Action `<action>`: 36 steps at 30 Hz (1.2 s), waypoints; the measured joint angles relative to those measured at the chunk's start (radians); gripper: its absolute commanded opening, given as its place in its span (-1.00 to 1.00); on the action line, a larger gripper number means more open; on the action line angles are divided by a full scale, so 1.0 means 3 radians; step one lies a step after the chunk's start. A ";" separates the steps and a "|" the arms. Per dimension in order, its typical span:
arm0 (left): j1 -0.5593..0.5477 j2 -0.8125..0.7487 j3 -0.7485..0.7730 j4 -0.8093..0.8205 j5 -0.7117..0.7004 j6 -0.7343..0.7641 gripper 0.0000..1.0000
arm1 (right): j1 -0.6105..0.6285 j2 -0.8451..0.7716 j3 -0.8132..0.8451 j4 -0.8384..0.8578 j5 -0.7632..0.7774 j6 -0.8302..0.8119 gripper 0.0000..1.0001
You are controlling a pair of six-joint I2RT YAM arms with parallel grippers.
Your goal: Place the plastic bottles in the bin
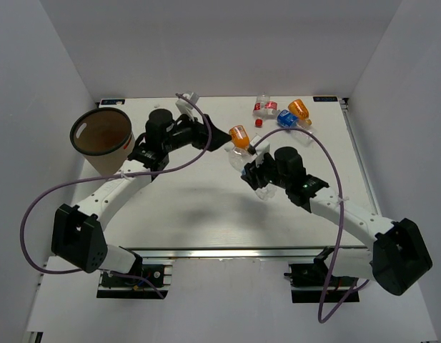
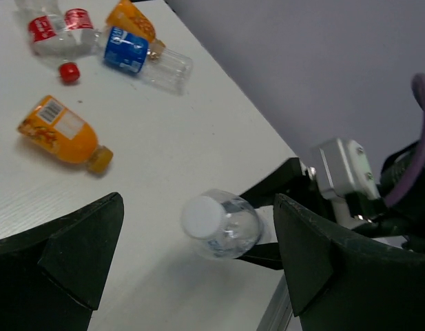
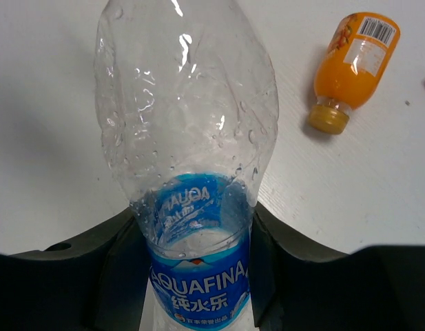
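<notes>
My right gripper (image 1: 253, 171) is shut on a clear Aquafina bottle (image 3: 191, 207) with a blue label and a white cap, holding it off the table. In the left wrist view that bottle (image 2: 219, 224) points its cap between my open, empty left gripper's (image 2: 198, 255) fingers. My left gripper (image 1: 219, 138) is just left of it. An orange bottle (image 1: 239, 136) lies beside both grippers. A red-labelled bottle (image 1: 265, 108), a blue-labelled bottle (image 1: 286, 118) and another orange bottle (image 1: 299, 108) lie at the back right. The brown bin (image 1: 98, 139) stands at the far left.
A loose red cap (image 1: 259, 122) lies near the back bottles, and shows in the left wrist view (image 2: 69, 71). Grey walls close in the table at the back and on both sides. Purple cables loop from both arms.
</notes>
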 measured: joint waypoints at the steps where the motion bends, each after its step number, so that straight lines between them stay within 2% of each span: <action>1: -0.0043 0.0013 0.0000 0.0025 0.0014 -0.0001 0.96 | 0.0000 0.0064 0.0036 0.0045 -0.0006 0.0029 -0.42; 12: -0.0315 0.0329 0.0053 -0.0029 -0.0170 0.0036 0.96 | -0.0014 0.0206 0.0053 0.0697 -0.0207 0.0544 -0.42; 13: -0.0323 0.0341 0.0074 -0.0043 -0.0174 0.0039 0.86 | -0.0017 0.0206 0.0036 0.0730 -0.0216 0.0570 -0.41; 14: -0.0328 0.0352 0.0089 -0.0041 -0.0164 0.0041 0.49 | -0.0017 0.0202 0.0028 0.0753 -0.0228 0.0600 -0.37; 16: -0.0338 0.0385 0.0130 -0.0011 -0.0103 0.0004 -0.08 | -0.0017 0.0202 0.0024 0.0767 -0.0233 0.0637 -0.29; 18: -0.0347 0.0395 0.0149 -0.0003 -0.0076 -0.0014 -0.64 | -0.0020 0.0202 0.0020 0.0786 -0.0226 0.0660 -0.10; 19: -0.0346 0.0399 0.0158 0.0017 -0.0061 -0.0038 -0.79 | -0.0020 0.0202 0.0020 0.0813 -0.0217 0.0670 0.02; 20: -0.0346 0.0403 0.0163 0.0032 -0.0036 -0.0051 -0.93 | -0.0022 0.0202 0.0020 0.0832 -0.0219 0.0697 0.30; 21: -0.0340 0.0404 0.0165 0.0047 -0.0027 -0.0046 -1.00 | -0.0022 0.0202 0.0020 0.0848 -0.0211 0.0708 0.46; 22: -0.0336 0.0404 0.0170 0.0046 -0.0028 -0.0050 -1.00 | -0.0023 0.0202 0.0020 0.0860 -0.0202 0.0729 0.78; 25: -0.0337 0.0420 0.0201 -0.0047 -0.0200 -0.0022 -1.00 | -0.0013 0.0198 0.0020 0.0949 -0.0156 0.0745 0.79; 28: -0.0343 0.0450 0.0365 -0.0328 -0.0577 0.0086 -1.00 | -0.0009 0.0182 0.0019 0.0991 -0.0067 0.0763 0.79; 31: -0.0304 0.0470 0.0654 -0.0605 -0.1101 0.0249 -1.00 | -0.0017 0.0100 0.0015 0.0987 0.0004 0.0778 0.79; 36: 0.0014 0.0329 0.1027 -0.0893 -0.2141 0.0493 -1.00 | -0.0075 -0.0127 -0.0076 0.0998 0.0151 0.0796 0.79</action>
